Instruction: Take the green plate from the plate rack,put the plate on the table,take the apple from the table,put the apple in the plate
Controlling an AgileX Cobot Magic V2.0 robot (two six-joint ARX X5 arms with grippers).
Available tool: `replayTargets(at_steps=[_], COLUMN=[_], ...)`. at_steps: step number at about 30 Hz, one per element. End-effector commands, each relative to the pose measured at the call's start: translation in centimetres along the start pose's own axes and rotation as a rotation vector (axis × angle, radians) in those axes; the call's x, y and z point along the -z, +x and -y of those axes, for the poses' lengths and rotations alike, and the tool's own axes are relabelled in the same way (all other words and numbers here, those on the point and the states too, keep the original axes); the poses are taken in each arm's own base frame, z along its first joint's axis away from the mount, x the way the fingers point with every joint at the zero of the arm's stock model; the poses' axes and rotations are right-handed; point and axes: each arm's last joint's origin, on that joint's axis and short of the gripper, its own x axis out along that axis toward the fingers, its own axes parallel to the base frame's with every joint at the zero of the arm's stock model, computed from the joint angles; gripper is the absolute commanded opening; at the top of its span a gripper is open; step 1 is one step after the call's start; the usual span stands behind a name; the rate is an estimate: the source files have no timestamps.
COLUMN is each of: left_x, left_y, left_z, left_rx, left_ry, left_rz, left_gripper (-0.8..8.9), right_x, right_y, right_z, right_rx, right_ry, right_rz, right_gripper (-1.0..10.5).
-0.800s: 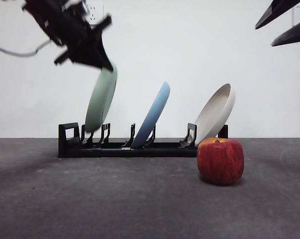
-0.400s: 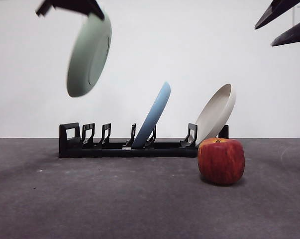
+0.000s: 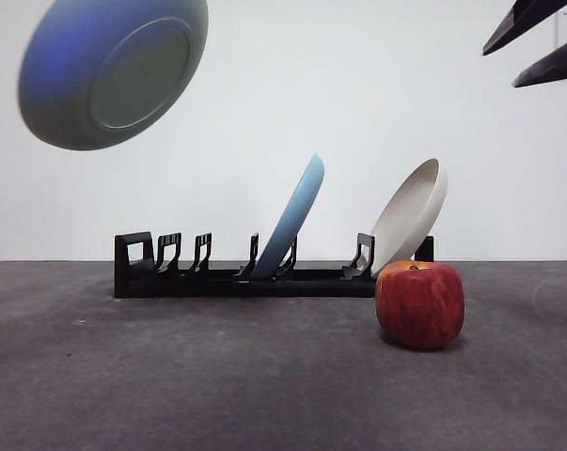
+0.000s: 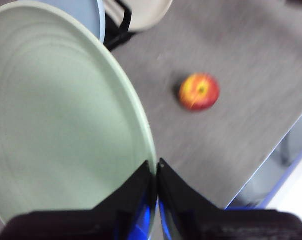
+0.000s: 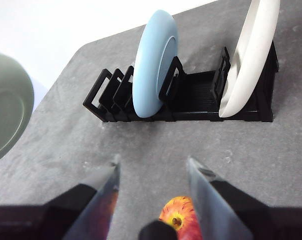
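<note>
The green plate [image 3: 114, 70] hangs high at the upper left of the front view, its underside facing the camera, well clear of the plate rack [image 3: 264, 277]. My left gripper [image 4: 156, 172] is shut on the plate's rim [image 4: 65, 115]. The apple [image 3: 419, 303] sits on the table [image 3: 217, 376] in front of the rack's right end; it also shows in the left wrist view [image 4: 199, 91] and the right wrist view [image 5: 180, 220]. My right gripper [image 5: 151, 172] is open and empty, above the apple; its jaws show at the top right of the front view [image 3: 537, 42].
A blue plate [image 3: 291, 218] leans in the rack's middle slots and a beige plate [image 3: 410, 214] leans at its right end. The rack's left slots stand empty. The table's edge [image 4: 271, 155] shows in the left wrist view.
The green plate has risen out of the rack's left slot, moved up and left, and turned its underside toward the front camera. The right arm has not moved.
</note>
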Motion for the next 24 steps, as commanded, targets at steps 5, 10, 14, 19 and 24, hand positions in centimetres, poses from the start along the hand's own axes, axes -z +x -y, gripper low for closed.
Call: replayTargets(at_steps=[5, 10, 14, 19, 24], left_x=[1.3, 3.0, 4.3, 5.5, 6.5], left_y=[3.3, 7.1, 10.5, 15.0, 19.4], left_z=[5.3, 7.7, 8.6, 8.9, 9.0], left_rx=[-0.061, -0.086, -0.080, -0.090, -0.119], left_ry=[0.148, 0.207, 0.236, 0.254, 0.296], left_rz=[-0.090, -0.094, -0.130, -0.232, -0.351], left_gripper=[-0.09, -0.09, -0.09, -0.09, -0.09], right_x=[-0.2, -0.2, -0.2, -0.2, -0.2], right_y=[0.0, 0.0, 0.0, 0.0, 0.0], right_z=[-0.1, -0.1, -0.1, -0.1, -0.1], right_rx=[-0.002, -0.002, -0.002, -0.002, -0.002], right_ry=[-0.013, -0.013, -0.013, -0.013, -0.013], right_rz=[0.005, 0.005, 0.005, 0.005, 0.005], right_gripper=[2.2, 2.2, 2.2, 2.2, 2.2])
